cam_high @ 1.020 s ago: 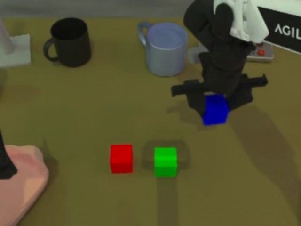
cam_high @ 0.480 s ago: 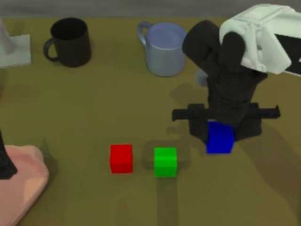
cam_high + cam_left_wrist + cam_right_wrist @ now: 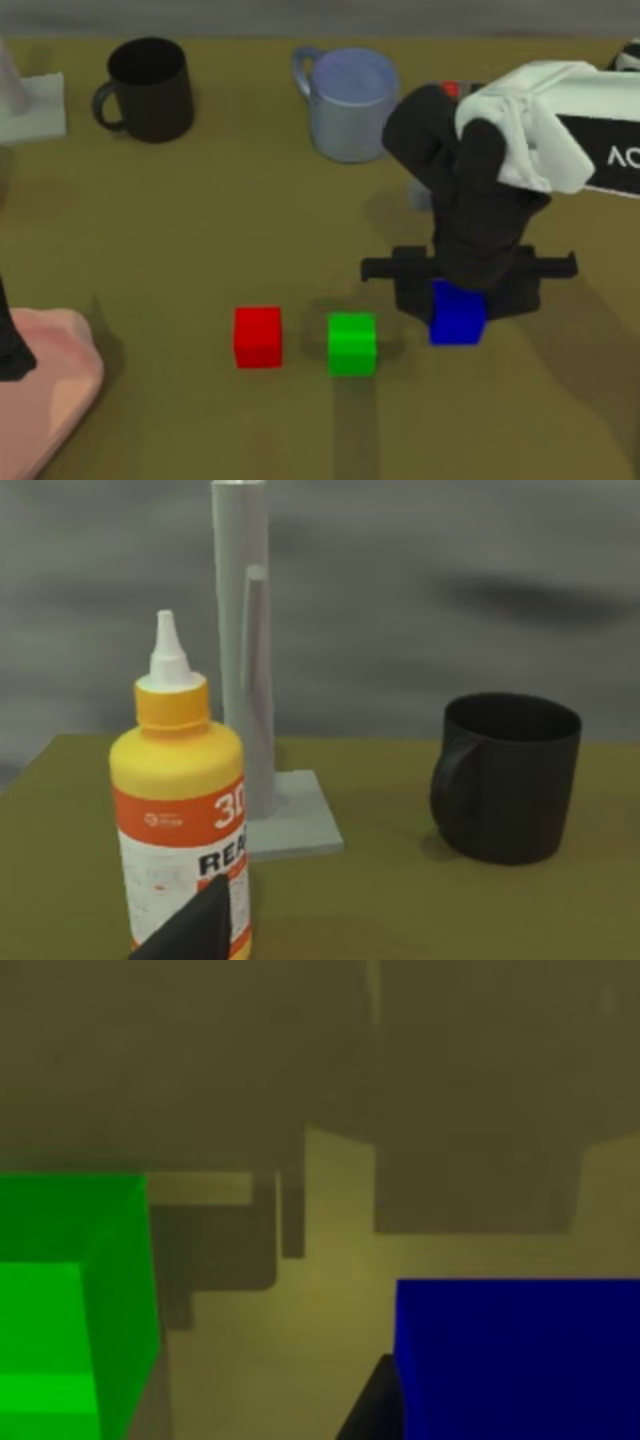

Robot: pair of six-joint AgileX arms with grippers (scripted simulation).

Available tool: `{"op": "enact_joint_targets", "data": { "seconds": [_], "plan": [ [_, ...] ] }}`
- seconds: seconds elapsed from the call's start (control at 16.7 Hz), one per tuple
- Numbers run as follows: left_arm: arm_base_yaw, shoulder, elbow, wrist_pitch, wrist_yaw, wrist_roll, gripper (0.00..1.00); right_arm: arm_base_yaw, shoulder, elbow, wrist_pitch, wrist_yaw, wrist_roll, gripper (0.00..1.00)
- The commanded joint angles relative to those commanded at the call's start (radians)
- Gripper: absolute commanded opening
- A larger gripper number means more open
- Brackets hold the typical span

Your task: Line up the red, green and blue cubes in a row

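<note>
Black mug [image 3: 150, 88] and a pale blue mug [image 3: 348, 102] sit along the back; there's an orange-capped glue bottle [image 3: 185, 810] beside a grey stand [image 3: 262, 680], and something pink [image 3: 45, 385] front-left.

The right arm reaches in from the upper right of the top view, its wrist bent straight down and the right gripper [image 3: 457, 312] at centre right clamped on the blue cube [image 3: 457, 313], while the left arm sits parked at the lower left edge.
</note>
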Motion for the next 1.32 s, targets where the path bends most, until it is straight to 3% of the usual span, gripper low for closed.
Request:
{"op": "enact_joint_targets", "data": {
  "seconds": [0.42,1.2,1.32],
  "plan": [
    [0.000,0.000,0.000,0.000,0.000,0.000,1.00,0.003,0.036,-0.071,0.103,0.003,0.003,0.00],
    [0.000,0.000,0.000,0.000,0.000,0.000,1.00,0.003,0.036,-0.071,0.103,0.003,0.003,0.98],
    [0.000,0.000,0.000,0.000,0.000,0.000,1.00,0.003,0.036,-0.071,0.103,0.003,0.003,1.00]
  ]
}}
